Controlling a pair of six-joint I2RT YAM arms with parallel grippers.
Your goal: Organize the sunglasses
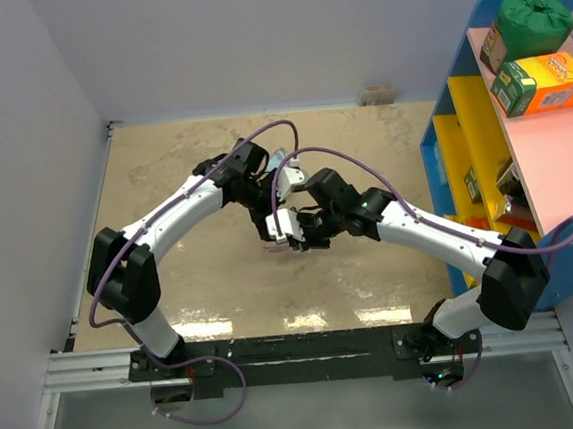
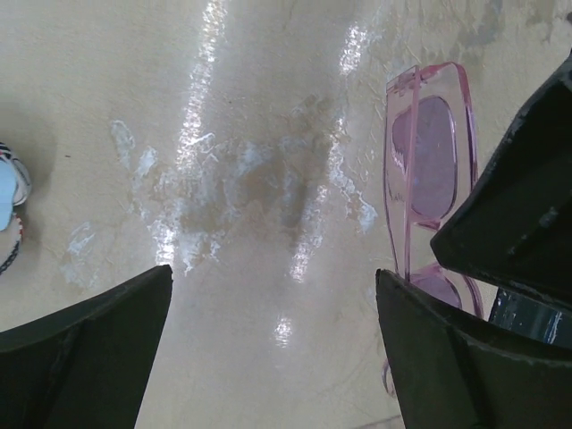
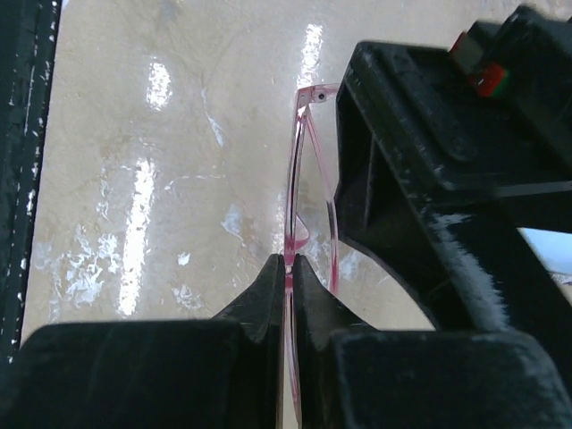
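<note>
The sunglasses [image 2: 431,159] are pink and translucent with pale lenses, and they stand on edge over the beige table. My right gripper [image 3: 288,261] is shut on their thin frame [image 3: 291,179], which runs up from between the fingertips. In the top view the right gripper [image 1: 298,235] meets the left gripper [image 1: 268,194] at mid-table, and only a pink sliver of the sunglasses [image 1: 269,246] shows below them. My left gripper [image 2: 274,277] is open with nothing between its fingers. The sunglasses lie just outside its right finger [image 2: 465,357].
A striped thing with pale blue on it [image 2: 9,204] peeks in at the left edge of the left wrist view. A blue, yellow and pink shelf [image 1: 553,161] with boxes and a green bag stands at the table's right side. Walls close the back and left.
</note>
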